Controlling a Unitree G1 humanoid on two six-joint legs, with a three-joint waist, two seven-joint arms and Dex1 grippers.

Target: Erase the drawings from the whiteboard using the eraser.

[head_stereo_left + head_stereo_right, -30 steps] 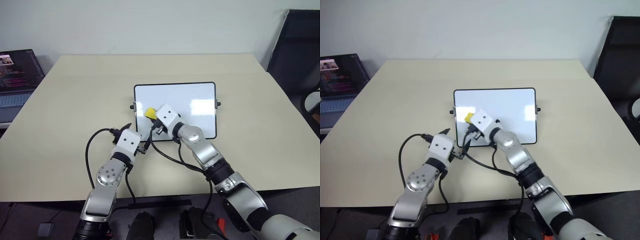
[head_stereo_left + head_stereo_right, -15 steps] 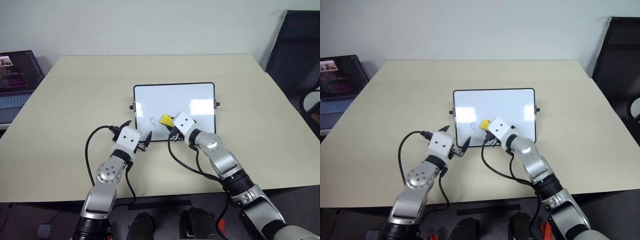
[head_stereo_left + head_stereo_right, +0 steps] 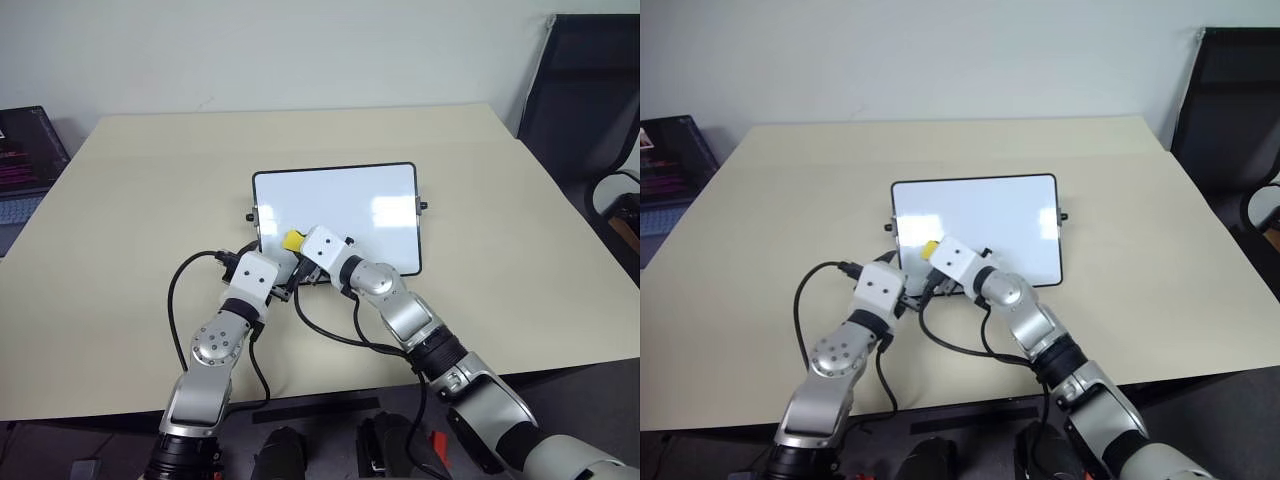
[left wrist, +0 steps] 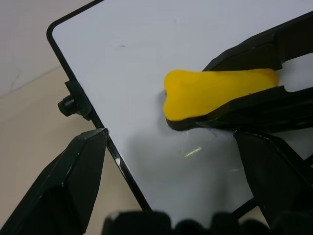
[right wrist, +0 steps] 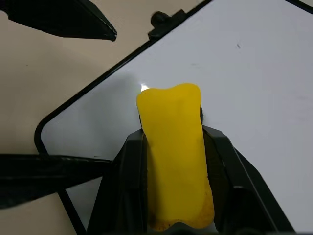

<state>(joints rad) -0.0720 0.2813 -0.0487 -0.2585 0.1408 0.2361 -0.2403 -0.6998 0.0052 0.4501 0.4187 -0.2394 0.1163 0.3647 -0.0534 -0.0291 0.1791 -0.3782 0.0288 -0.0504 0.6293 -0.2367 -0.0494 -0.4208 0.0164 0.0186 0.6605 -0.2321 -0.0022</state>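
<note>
- The whiteboard (image 3: 340, 205) lies flat on the beige counter (image 3: 130, 200), and everything below is placed relative to it.
- The eraser (image 5: 173, 147), a yellow block, sits pinched between the two black fingers (image 5: 128, 181) of the right gripper (image 3: 296, 247), its front end sticking out past the fingertips (the sides curve a little inward between the wider ends).
- The eraser rests on the board's white surface near the board's near-left corner, just inside the black frame.
- The right fingers are closed tight on the eraser, one on each long side of it.
- The left gripper (image 4: 166, 161) is at the board's near-left corner with its fingers (image 4: 73, 181) spread apart and holding nothing; one fingertip lies against the frame edge, the other is over the white surface beside the right gripper.
- A small black knob (image 4: 68, 104) sticks out from the board's left short side, just beyond the left gripper's outer finger.
- No marker strokes can be made out on the board around the eraser.
</note>
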